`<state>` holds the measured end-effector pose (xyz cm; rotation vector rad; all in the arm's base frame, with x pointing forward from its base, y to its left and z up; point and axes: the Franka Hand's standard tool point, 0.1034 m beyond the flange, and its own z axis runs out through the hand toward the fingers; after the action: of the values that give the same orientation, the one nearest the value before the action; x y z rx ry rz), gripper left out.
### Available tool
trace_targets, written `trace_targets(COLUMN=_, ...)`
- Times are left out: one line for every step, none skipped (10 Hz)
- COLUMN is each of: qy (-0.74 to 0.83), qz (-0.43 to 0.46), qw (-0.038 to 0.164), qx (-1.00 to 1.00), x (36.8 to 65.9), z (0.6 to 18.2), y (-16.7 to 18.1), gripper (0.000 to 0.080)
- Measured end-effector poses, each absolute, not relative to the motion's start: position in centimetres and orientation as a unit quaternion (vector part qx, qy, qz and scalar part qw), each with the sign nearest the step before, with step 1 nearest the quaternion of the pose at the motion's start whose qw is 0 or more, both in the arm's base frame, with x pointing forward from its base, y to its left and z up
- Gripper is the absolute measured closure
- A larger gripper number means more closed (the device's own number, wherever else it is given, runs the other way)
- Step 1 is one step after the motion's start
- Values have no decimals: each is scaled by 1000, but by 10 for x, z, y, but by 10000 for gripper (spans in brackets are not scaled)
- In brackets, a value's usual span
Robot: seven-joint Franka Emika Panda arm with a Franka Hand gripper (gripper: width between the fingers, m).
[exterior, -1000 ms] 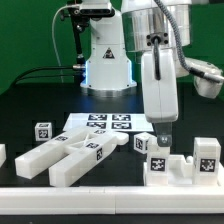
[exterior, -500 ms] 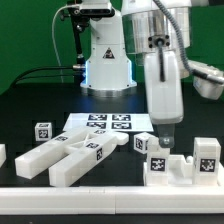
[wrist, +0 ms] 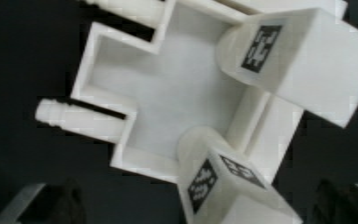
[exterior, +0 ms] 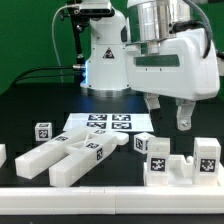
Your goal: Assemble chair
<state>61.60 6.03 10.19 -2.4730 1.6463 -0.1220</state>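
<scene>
Bright, even light here; the glossy white chair parts (exterior: 75, 155) nearly blow out against the black table (exterior: 30, 105). The wrist view is soft and blurry up close.

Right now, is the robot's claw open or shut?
Open. In the exterior view the claw hangs above the white chair part, its fingers wide apart with nothing between them.

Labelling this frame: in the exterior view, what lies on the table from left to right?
Small tagged white cube, forked glossy white plastic part, notched white plastic block, upright tagged white block.
</scene>
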Motion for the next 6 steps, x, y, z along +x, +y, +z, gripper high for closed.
trace_targets(qy=514, qz=-45, qw=82, qx=-853, x=616, z=102, y=60, gripper=150)
trace_targets(qy=483, qz=-47, qw=80, qx=-871, x=616, z=101, y=61, gripper=150)
trace_targets(qy=424, qz=-64, qw=77, qx=-900, x=615, z=104, y=66, gripper=150)
trace_targets(qy=357, qz=-77, qw=75, qx=-928, x=607, z=105, y=73, gripper=150)
trace_targets(qy=291, qz=-81, qw=69, qx=-951, x=599, z=105, y=75, gripper=150)
trace_targets(qy=238, qz=-107, qw=59, qx=-964, x=594, z=100, y=75, gripper=150)
